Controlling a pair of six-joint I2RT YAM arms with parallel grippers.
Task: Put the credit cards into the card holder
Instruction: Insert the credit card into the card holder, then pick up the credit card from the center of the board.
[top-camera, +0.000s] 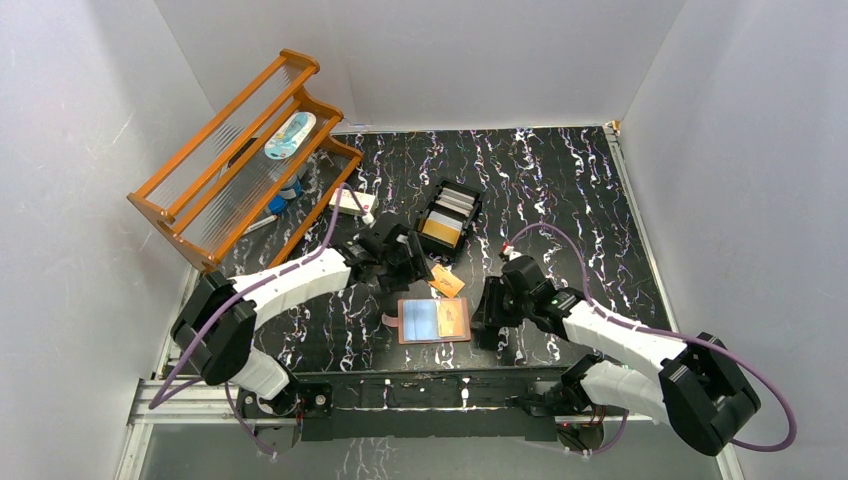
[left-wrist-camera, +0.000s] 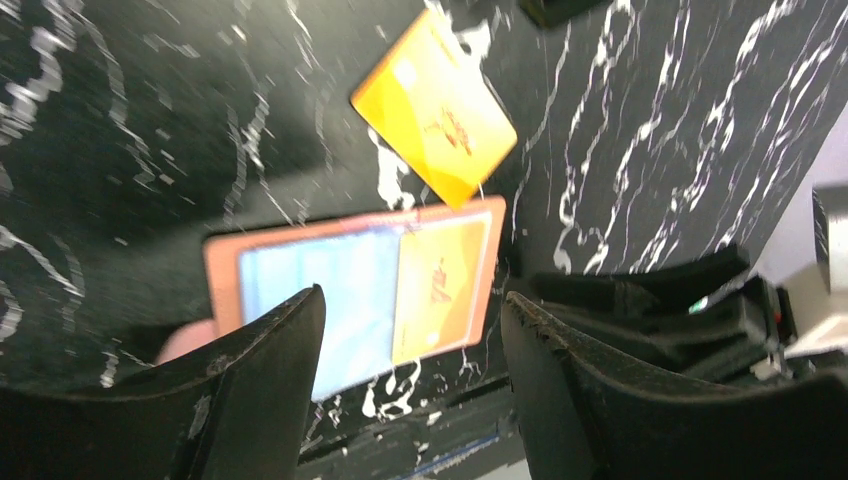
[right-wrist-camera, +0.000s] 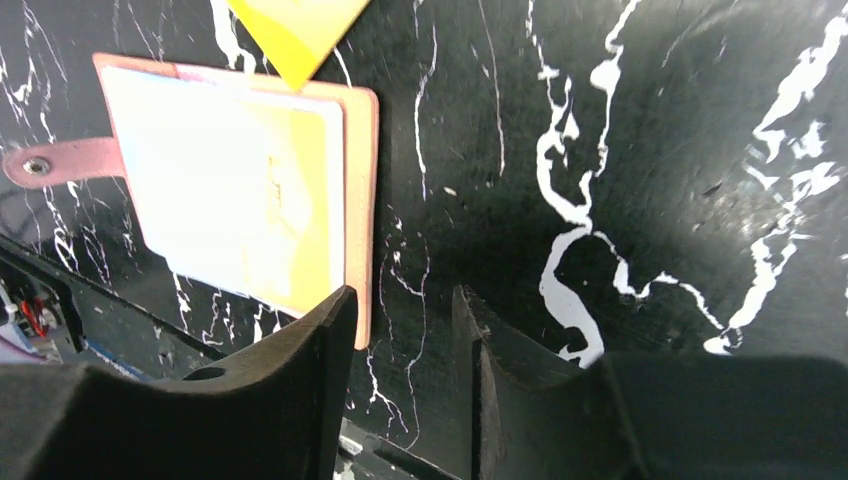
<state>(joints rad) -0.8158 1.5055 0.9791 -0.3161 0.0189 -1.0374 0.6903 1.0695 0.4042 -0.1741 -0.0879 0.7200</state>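
Note:
The card holder (top-camera: 434, 320) lies open and flat near the table's front edge, with a gold-orange card (top-camera: 456, 318) in its right clear sleeve. It also shows in the left wrist view (left-wrist-camera: 300, 280) and in the right wrist view (right-wrist-camera: 230, 190). A loose gold-orange credit card (top-camera: 447, 281) lies just behind it, also seen in the left wrist view (left-wrist-camera: 435, 105) and the right wrist view (right-wrist-camera: 295, 25). My left gripper (top-camera: 410, 266) (left-wrist-camera: 412, 297) is open and empty above the holder's far side. My right gripper (top-camera: 486, 320) (right-wrist-camera: 402, 295) is open and empty at the holder's right edge.
A black slotted tray (top-camera: 470, 213) behind the loose card holds more gold and silver cards. An orange wooden rack (top-camera: 240, 150) stands at the back left, with a white-and-red small box (top-camera: 352, 203) beside it. White walls enclose the table on three sides.

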